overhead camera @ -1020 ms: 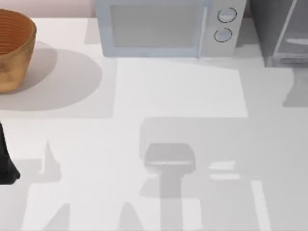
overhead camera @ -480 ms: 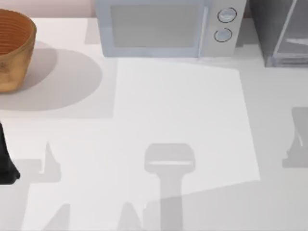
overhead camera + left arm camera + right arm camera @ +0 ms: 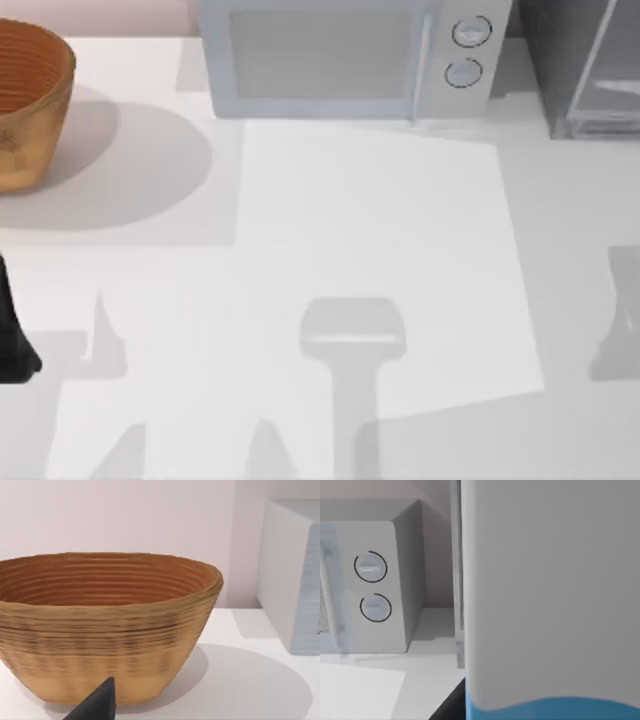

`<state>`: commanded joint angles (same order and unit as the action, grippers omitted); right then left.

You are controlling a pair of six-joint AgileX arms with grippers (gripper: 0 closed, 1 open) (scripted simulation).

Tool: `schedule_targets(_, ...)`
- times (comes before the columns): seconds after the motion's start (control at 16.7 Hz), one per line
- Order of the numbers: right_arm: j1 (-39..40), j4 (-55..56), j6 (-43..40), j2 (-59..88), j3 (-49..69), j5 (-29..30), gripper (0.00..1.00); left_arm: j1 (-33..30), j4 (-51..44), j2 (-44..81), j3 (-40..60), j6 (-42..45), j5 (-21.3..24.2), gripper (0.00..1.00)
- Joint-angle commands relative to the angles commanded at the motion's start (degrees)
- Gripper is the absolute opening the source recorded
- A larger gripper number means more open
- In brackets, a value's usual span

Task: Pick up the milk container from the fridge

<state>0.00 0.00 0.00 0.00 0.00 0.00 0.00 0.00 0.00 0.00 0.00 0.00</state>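
My right arm's camera sits hard up against the milk (image 3: 545, 580). Its pale upper part stands upright across most of that view, and its light blue body begins at the lower edge. A dark part of the right gripper (image 3: 449, 706) shows just beside the carton's lower corner. I cannot tell how wide that gripper stands, nor whether it has hold of the milk. A narrow grey upright edge lies just behind the carton on the microwave's side, but I cannot tell what it belongs to. I also cannot tell whether the carton is inside the fridge or out of it.

From above, the fridge (image 3: 585, 60) stands at the far right corner of the table (image 3: 380, 200). It is dark grey with a pale-framed panel. The microwave (image 3: 340, 55) is just to its left along the far edge, with its two round knobs (image 3: 470, 32) on the side nearer the fridge. The right wrist view shows that knob side (image 3: 375, 585) farther off than the carton.

My left arm (image 3: 12, 330) is parked at the table's left edge. The left gripper (image 3: 99, 706) shows as one dark tip in front of the basket (image 3: 110, 625), and I cannot tell its state. The basket (image 3: 30, 100) stands upright at the far left, well apart from the fridge.
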Motion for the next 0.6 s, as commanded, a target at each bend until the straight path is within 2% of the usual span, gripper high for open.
schedule_targets(0.3,-0.17,0.61,0.11,0.81,0.40,-0.44,0.00,0.00,0.00,0.00,0.00,0.00,0.00,1.00)
schedule_targets(0.6,-0.42,10.55,0.04,12.75,6.05,-6.69,0.00,0.00,0.00,0.00,0.00,0.00,0.00,1.00)
